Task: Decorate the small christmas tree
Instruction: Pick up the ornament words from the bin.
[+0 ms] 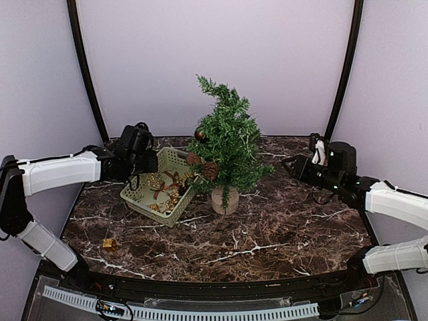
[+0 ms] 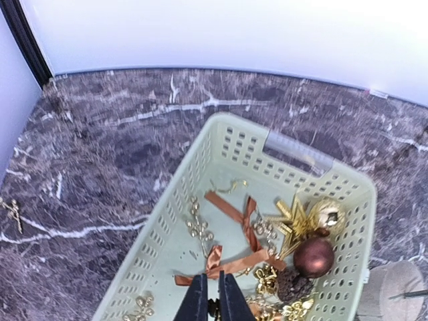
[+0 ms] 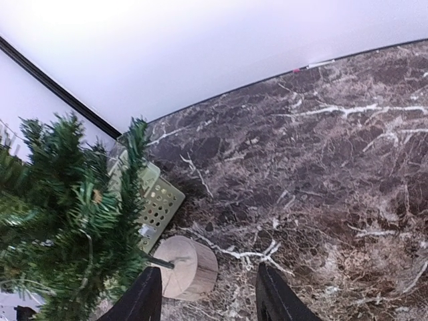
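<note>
The small christmas tree (image 1: 227,144) stands mid-table on its round wooden base (image 1: 224,199); a dark red ball (image 1: 199,136) and two pine cones (image 1: 209,170) hang on its left side. My left gripper (image 1: 144,175) hovers over the pale green basket (image 1: 137,195). In the left wrist view its fingertips (image 2: 198,284) are nearly together, just above a copper ribbon (image 2: 244,217), with a small dark and gold thing seen between them (image 2: 212,284). My right gripper (image 1: 289,164) is open and empty right of the tree. In the right wrist view (image 3: 208,297) the tree (image 3: 60,214) and base (image 3: 190,267) lie to its left.
The basket (image 2: 200,160) holds a gold star (image 2: 294,221), gold ball (image 2: 326,215), maroon ball (image 2: 313,257), pine cone (image 2: 291,284) and gold sprigs (image 2: 197,227). A small gold ornament (image 1: 109,244) lies on the marble near the left front. White walls enclose the table.
</note>
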